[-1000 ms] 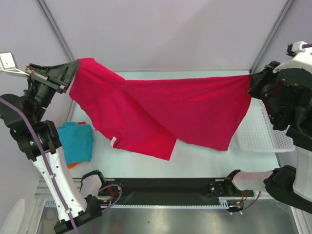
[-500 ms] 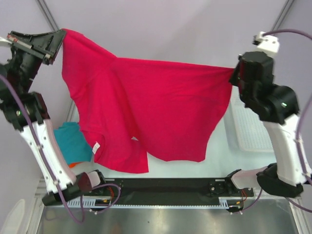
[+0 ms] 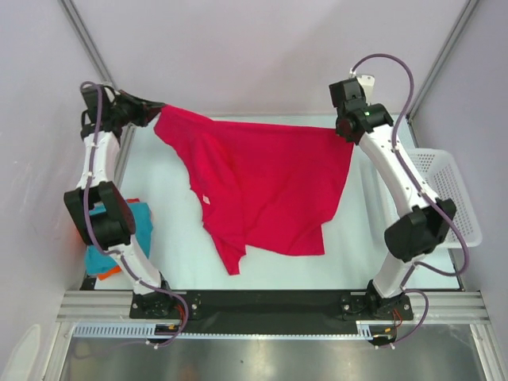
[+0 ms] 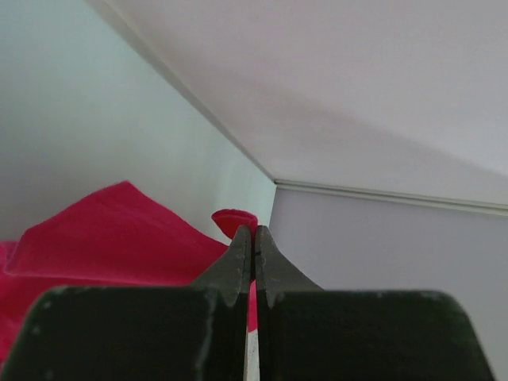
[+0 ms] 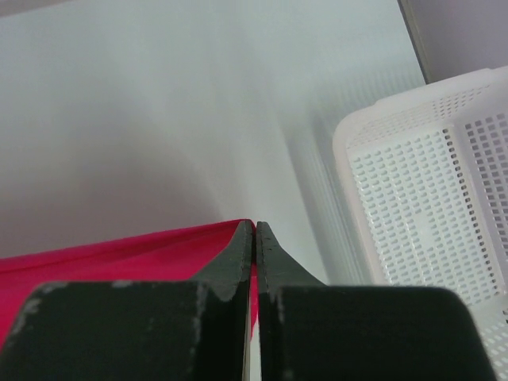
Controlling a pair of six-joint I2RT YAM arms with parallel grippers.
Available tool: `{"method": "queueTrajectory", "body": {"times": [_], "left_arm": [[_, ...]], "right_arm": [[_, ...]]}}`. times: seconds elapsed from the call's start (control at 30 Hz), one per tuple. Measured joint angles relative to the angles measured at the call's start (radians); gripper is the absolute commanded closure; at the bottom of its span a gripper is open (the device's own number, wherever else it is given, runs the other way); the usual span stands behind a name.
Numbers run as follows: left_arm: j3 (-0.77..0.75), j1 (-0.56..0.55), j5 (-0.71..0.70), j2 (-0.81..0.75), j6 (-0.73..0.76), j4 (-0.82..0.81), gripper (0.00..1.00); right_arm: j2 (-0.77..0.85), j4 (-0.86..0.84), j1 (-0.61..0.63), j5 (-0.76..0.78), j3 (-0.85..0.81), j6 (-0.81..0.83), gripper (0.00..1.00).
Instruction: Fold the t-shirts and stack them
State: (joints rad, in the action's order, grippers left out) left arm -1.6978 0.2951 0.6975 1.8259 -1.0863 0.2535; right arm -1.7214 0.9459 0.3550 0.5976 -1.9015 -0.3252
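The crimson-pink t-shirt (image 3: 270, 178) hangs spread between my two grippers over the far half of the table, and its lower part trails down onto the surface. My left gripper (image 3: 156, 117) is shut on the shirt's left corner at the back left. In the left wrist view, red cloth (image 4: 103, 234) shows beside and between the closed tips (image 4: 254, 232). My right gripper (image 3: 349, 133) is shut on the shirt's right corner. In the right wrist view, red cloth (image 5: 119, 252) runs into its tips (image 5: 255, 225). A teal-blue t-shirt (image 3: 141, 219) lies on an orange one (image 3: 111, 271) at the left, partly hidden by my left arm.
A white mesh basket (image 3: 454, 198) stands at the table's right edge and also shows in the right wrist view as the white mesh basket (image 5: 429, 206). The enclosure's back wall rises just beyond both grippers. The arms' base rail (image 3: 262, 303) runs along the near edge.
Both arms have swung from high and wide to the far side of the table, carrying the crimson-pink shirt with them. Its lower edge now rests on the table.
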Motion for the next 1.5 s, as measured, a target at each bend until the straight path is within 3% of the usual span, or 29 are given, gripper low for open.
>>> {"method": "queueTrajectory", "body": {"times": [0.17, 0.53, 0.6, 0.63, 0.77, 0.8, 1.07, 1.27, 1.4, 1.5], "left_arm": [[-0.015, -0.066, -0.025, 0.069, 0.032, 0.02, 1.0], [-0.222, -0.117, -0.045, 0.203, 0.078, 0.051, 1.0], [-0.238, -0.118, -0.05, 0.226, 0.087, 0.06, 0.97], [-0.245, -0.119, -0.055, 0.236, 0.095, 0.068, 0.77], [-0.246, -0.118, -0.114, 0.254, 0.144, 0.109, 0.1], [-0.244, -0.116, -0.126, 0.254, 0.16, 0.112, 0.01], [-0.154, -0.113, -0.167, 0.201, 0.226, 0.13, 0.01], [0.109, -0.171, -0.169, -0.105, 0.32, 0.153, 0.01], [0.285, -0.315, -0.18, -0.366, 0.384, 0.172, 0.0], [0.384, -0.415, -0.185, -0.477, 0.407, 0.174, 0.0]], "right_arm": [[-0.119, -0.023, -0.038, 0.024, -0.023, 0.02, 1.0], [-0.301, -0.106, -0.106, 0.098, -0.17, 0.076, 1.0], [-0.351, -0.108, -0.121, 0.096, -0.23, 0.077, 0.87], [-0.378, -0.111, -0.129, 0.089, -0.259, 0.077, 0.7], [-0.465, -0.101, -0.162, 0.035, -0.357, 0.084, 0.49], [-0.474, -0.099, -0.169, 0.023, -0.362, 0.085, 0.43], [-0.418, -0.091, -0.176, -0.039, -0.26, 0.075, 0.39], [-0.099, -0.124, -0.08, -0.106, 0.172, 0.018, 0.38], [0.19, -0.158, 0.032, -0.191, 0.466, -0.067, 0.37], [0.286, -0.157, 0.129, -0.211, 0.56, -0.113, 0.37]]}}
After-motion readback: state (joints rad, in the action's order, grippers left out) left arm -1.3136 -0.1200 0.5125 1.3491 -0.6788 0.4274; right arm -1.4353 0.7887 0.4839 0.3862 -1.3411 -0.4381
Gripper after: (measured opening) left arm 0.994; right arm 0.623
